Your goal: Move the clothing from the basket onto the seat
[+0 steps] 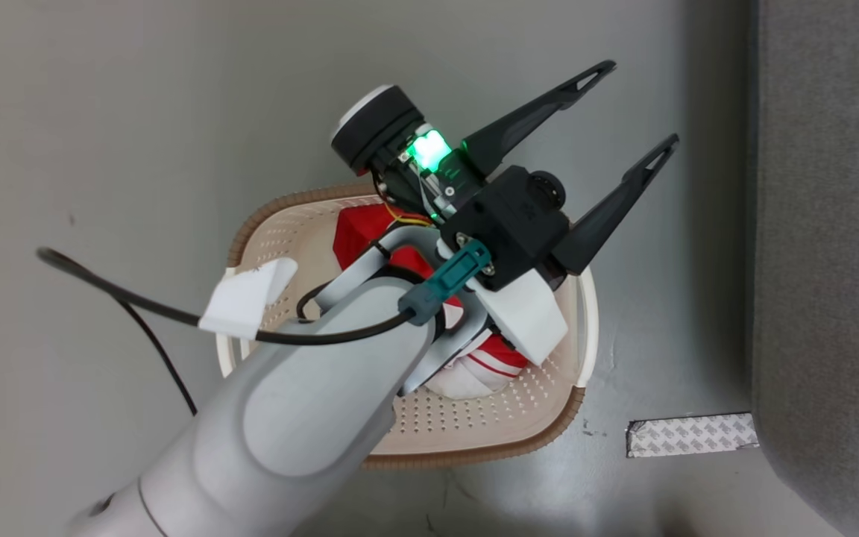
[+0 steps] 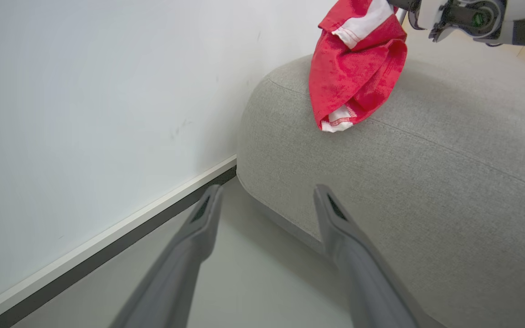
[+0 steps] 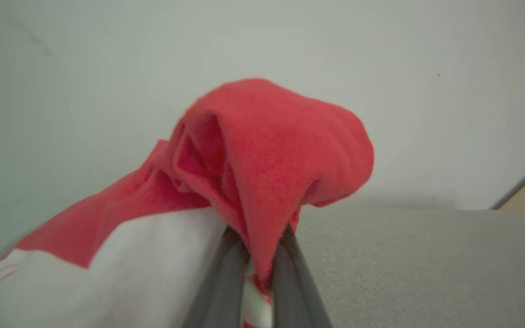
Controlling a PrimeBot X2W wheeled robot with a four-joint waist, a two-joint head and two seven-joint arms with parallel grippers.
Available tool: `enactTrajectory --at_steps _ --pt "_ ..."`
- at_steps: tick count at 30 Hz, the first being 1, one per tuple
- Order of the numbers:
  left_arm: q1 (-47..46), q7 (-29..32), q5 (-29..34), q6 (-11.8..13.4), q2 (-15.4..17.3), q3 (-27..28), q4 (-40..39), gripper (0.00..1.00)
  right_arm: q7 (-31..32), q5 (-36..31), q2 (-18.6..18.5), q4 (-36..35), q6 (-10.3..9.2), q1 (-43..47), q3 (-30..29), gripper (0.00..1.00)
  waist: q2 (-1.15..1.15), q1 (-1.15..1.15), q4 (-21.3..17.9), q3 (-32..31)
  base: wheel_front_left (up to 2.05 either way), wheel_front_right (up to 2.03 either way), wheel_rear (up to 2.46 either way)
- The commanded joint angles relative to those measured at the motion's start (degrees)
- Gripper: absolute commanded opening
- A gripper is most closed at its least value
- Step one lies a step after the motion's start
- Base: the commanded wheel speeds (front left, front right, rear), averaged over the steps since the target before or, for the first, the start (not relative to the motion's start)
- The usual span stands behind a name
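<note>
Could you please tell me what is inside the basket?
Red clothing with white stripes lies inside the basket. The left arm and open left claw hang over it, hiding most of the pile; how many garments cannot be told.

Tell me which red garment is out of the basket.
The garment pinched in the right gripper, hanging at the grey sofa. The other red clothes lie in the basket.
</note>
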Motion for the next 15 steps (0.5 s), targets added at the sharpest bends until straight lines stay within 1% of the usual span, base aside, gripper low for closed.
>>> enactTrajectory --at_steps 1,4,5,6,7,10,15 --pt "0.6 -0.5 -0.2 0.0 0.2 0.1 0.2 1.0 0.4 -1.0 0.0 1.4 -0.19 -0.6 -0.3 0.0 0.0 -0.02 0.4 0.3 0.0 0.0 0.0" --pt "1.1 -0.8 -0.6 0.2 0.7 0.1 0.7 1.0 1.1 -2.8 0.9 7.9 -0.19 -1.4 -1.5 0.0 0.0 -0.02 0.6 0.1 0.0 0.0 0.0" --pt "1.3 -1.0 -0.7 0.3 0.8 0.1 0.9 1.0 1.5 -3.7 1.2 10.0 -0.19 -1.4 -1.9 0.14 0.0 -0.02 0.7 -0.1 0.0 0.0 0.0" --pt "1.6 -1.1 -1.0 0.5 0.9 0.2 1.1 1.0 1.7 -4.5 1.6 11.9 -0.19 -1.2 -2.2 0.49 0.0 -0.02 0.7 -0.5 0.0 0.0 0.0" --pt "1.8 -1.2 -1.2 0.7 0.9 0.4 1.2 1.0 2.0 -5.1 1.9 13.6 -0.19 -1.1 -2.6 1.0 0.0 -0.02 0.7 -0.9 0.0 0.0 0.0" --pt "2.3 -1.7 -1.6 1.1 1.2 0.7 1.6 1.0 0.4 -6.6 2.2 16.8 -0.19 -1.1 -4.3 1.0 0.0 -0.02 0.4 -2.3 0.0 0.0 0.0" --pt "3.8 -2.5 -2.7 1.5 2.0 1.0 2.4 1.0 -2.7 -8.2 3.0 19.4 -0.19 1.7 -5.0 1.0 0.0 -0.02 -1.0 -6.4 0.0 0.0 0.0"
